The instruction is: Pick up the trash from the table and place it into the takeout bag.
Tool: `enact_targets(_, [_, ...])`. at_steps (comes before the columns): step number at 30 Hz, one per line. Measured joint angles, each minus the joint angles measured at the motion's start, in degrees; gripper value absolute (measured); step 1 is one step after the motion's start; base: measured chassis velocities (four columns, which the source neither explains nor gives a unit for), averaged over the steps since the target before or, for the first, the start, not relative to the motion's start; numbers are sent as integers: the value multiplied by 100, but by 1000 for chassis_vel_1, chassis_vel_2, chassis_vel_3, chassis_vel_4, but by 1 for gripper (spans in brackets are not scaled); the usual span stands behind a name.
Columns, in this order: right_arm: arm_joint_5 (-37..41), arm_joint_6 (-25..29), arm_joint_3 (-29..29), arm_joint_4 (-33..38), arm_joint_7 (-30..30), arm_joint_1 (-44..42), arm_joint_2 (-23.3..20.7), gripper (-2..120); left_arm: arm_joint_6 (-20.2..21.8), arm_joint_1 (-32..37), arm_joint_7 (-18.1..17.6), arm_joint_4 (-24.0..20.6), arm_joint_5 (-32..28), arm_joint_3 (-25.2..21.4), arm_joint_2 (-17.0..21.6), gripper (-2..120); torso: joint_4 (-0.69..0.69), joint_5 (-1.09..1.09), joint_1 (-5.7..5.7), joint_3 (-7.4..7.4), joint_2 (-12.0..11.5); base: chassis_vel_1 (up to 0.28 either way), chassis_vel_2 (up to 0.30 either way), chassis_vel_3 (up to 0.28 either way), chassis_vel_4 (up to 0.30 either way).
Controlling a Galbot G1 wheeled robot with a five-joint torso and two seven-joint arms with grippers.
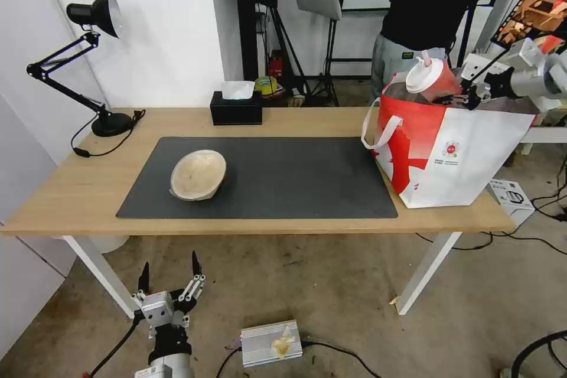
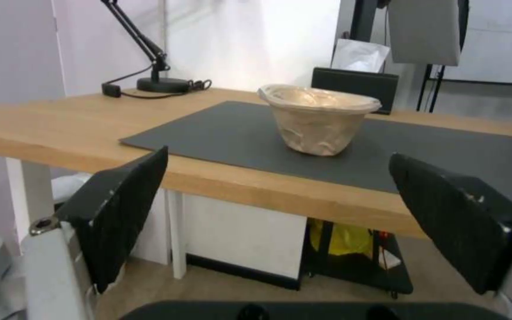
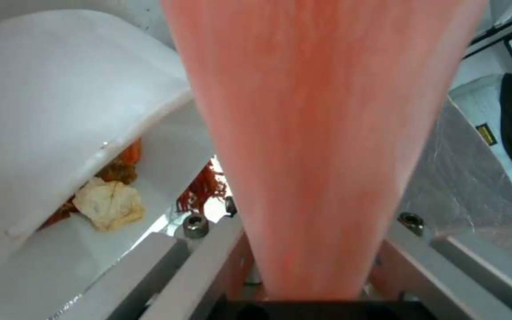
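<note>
The step in hand is the drop-off of the second piece of trash. The right hand (image 1: 458, 96) is closed around the red paper cup (image 1: 434, 78), holding it tilted, its white lid toward the robot's left, right over the open mouth of the takeout bag (image 1: 466, 156). In the right wrist view the cup's red wall (image 3: 321, 146) runs straight out from between the fingers, and below it, inside the foil-lined bag, lies the white round plastic bowl (image 3: 49, 115) with red and tan food scraps beside it. So the bowl appears to be bagged already, and the cup is not yet released.

The next move, as I judge it, calls for the right hand to bring the cup a little lower into the opening and then let go, so that it falls beside the bowl rather than catching on the bag's rim or tipping out over the near wall. The lid looks seated, but a tilted cup could leak if anything is left inside.

The beige lidded paper bowl (image 1: 198, 175) sits on the dark grey mat (image 1: 283, 180) of the table (image 1: 71, 189), toward the robot's left, well apart from the bag. The left hand (image 1: 169, 279) is in front of the table's front edge with its fingers spread wide and empty; in its own wrist view the bowl (image 2: 318, 119) stands upright between and beyond the two black pads (image 2: 122, 209), above their level.
</note>
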Motion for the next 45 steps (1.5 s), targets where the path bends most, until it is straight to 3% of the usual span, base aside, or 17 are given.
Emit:
enact_targets(2, [2, 1, 2, 3, -2, 1, -11, 6, -1, 7, 0, -8, 1, -1, 0, 100, 0, 0, 0, 0, 0, 0, 0, 0, 0])
enact_targets(25, [38, 16, 9, 76, 68, 43, -109, 93, -32, 120, -14, -113, 126, -10, -3, 100, 0, 0, 0, 0, 0, 0, 0, 0, 0])
enact_targets(30, [41, 37, 10, 14, 70, 61, -78, 100, -33, 125, -17, -138, 128, -44, -3, 100, 0, 0, 0, 0, 0, 0, 0, 0, 0])
enact_targets(45, [211, 57, 156, 266, 161, 7, -200, 100, -32, 88, -24, -114, 122, -65, 1, 100, 0, 0, 0, 0, 0, 0, 0, 0, 0])
